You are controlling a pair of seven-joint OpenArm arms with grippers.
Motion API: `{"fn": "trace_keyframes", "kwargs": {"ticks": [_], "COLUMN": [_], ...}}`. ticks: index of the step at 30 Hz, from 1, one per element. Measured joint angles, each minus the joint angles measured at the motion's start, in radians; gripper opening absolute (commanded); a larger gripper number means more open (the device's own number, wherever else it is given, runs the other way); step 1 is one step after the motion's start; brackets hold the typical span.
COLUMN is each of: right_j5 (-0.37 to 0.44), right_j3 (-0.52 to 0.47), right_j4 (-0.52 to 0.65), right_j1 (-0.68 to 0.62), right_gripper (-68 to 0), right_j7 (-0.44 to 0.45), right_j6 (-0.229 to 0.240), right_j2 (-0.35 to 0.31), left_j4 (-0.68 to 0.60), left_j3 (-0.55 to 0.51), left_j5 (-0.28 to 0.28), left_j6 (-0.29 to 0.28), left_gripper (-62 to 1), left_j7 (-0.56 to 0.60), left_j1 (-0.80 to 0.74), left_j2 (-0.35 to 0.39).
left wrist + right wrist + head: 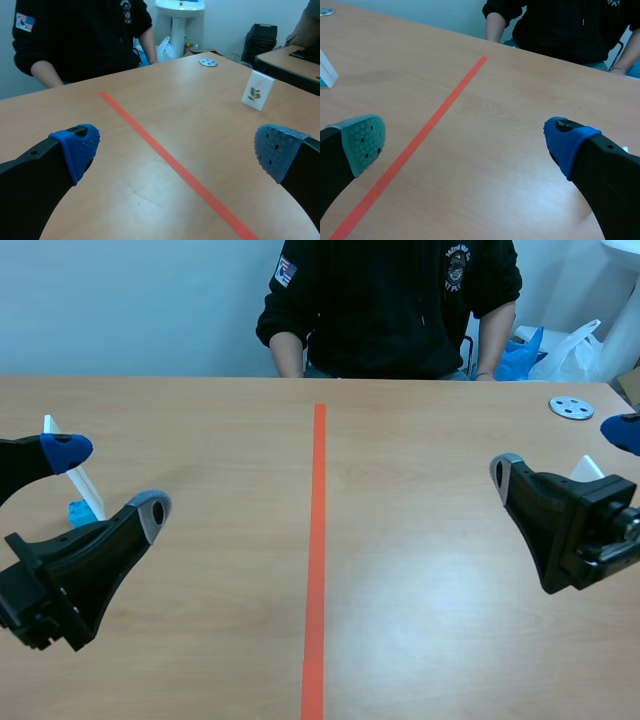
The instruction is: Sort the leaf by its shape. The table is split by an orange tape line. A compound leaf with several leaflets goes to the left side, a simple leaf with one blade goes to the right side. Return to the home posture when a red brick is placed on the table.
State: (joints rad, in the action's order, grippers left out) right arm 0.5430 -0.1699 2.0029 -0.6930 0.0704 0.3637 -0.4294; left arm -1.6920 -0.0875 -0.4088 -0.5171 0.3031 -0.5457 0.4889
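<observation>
Leaf card (258,91) sits partly hidden behind the spread right gripper (562,450); left gripper (175,150) likewise spread, empty.

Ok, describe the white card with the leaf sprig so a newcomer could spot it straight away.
Start at the wooden table and go right of the orange tape line. Nearer the robot than the flat grey disc stands a small white card, the only upright thing there, printed with a green sprig.
</observation>
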Motion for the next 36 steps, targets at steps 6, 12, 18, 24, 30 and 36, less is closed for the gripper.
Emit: {"fn": "trace_keyframes", "kwargs": {"ticks": [6, 12, 18, 24, 30, 36], "right_j5": [0.000, 0.000, 0.000, -0.003, -0.004, -0.004], "right_j3": [0.000, 0.000, 0.000, 0.000, 0.000, 0.000], "right_j4": [0.000, 0.000, 0.000, 0.000, 0.000, 0.000], "right_j1": [0.000, 0.000, 0.000, 0.000, 0.000, 0.000], "right_gripper": [0.4, 0.4, 0.4, 0.4, 0.4, 0.4], "right_j7": [0.000, 0.003, 0.006, 0.006, 0.006, 0.006], "right_j6": [0.000, 0.000, 0.000, 0.000, 0.000, 0.000], "right_j2": [0.000, 0.000, 0.000, 0.000, 0.000, 0.000], "left_j4": [-0.011, -0.010, -0.009, -0.008, -0.008, -0.007], "left_j3": [0.000, 0.000, 0.000, 0.000, 0.000, -0.012], "left_j5": [-0.001, -0.007, -0.007, -0.006, -0.007, -0.006], "left_j6": [0.000, 0.000, 0.000, -0.072, -0.082, -0.080], "left_gripper": [1.4, 1.4, 1.4, 1.4, 1.4, 1.4], "left_j7": [0.018, 0.126, 0.108, 0.062, -0.010, -0.020], "left_j1": [-0.063, -0.058, -0.055, -0.055, -0.055, -0.055], "left_j2": [-0.067, -0.081, -0.081, -0.078, -0.078, -0.078]}}
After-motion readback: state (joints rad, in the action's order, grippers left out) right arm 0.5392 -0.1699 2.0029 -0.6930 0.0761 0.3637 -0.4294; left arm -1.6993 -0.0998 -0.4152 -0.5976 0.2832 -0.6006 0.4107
